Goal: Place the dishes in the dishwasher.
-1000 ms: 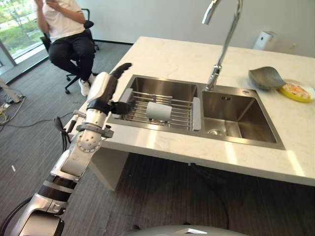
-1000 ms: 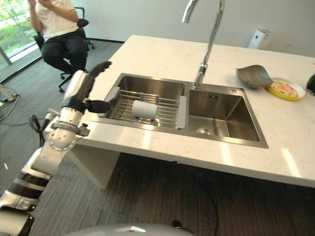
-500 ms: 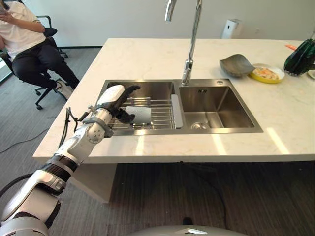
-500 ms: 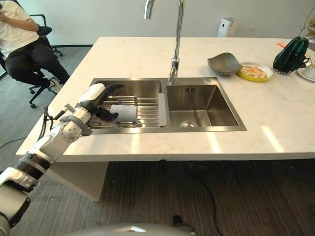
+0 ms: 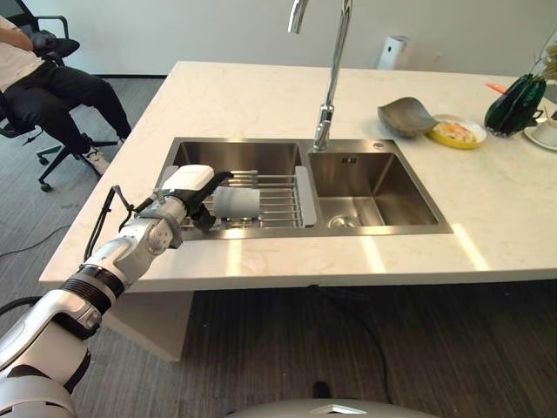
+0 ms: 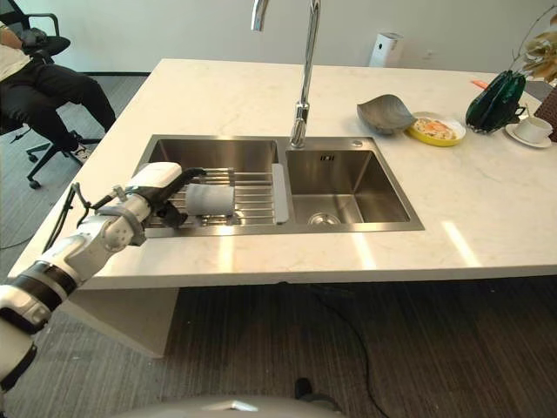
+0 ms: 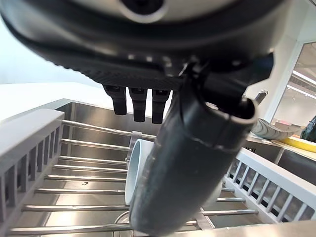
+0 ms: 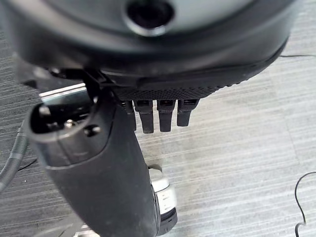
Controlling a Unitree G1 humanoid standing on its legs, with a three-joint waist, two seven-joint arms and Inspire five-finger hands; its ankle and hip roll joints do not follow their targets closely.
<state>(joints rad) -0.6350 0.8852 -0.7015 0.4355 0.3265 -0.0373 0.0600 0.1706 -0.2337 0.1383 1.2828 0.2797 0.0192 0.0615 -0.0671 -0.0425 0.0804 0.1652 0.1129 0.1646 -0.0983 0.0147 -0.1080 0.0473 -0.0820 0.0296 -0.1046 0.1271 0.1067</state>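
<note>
— What sits at the upper right of the table (image 6: 261, 96)?
— A dark green vase (image 6: 494, 101), with a white cup on a saucer (image 6: 532, 131) just beside it at the frame's edge.
— And upper left?
— A person in dark trousers (image 5: 61, 91) sits on an office chair (image 5: 39, 48), on grey carpet (image 5: 35, 218).
— Anything behind?
— A small white device (image 5: 392, 52) stands against the far wall.

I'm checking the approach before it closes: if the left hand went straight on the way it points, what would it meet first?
Most likely the grey cup lying on its side on the sink rack. The left hand is open, fingers aimed at the cup's open end; whether they already touch is unclear.
</note>
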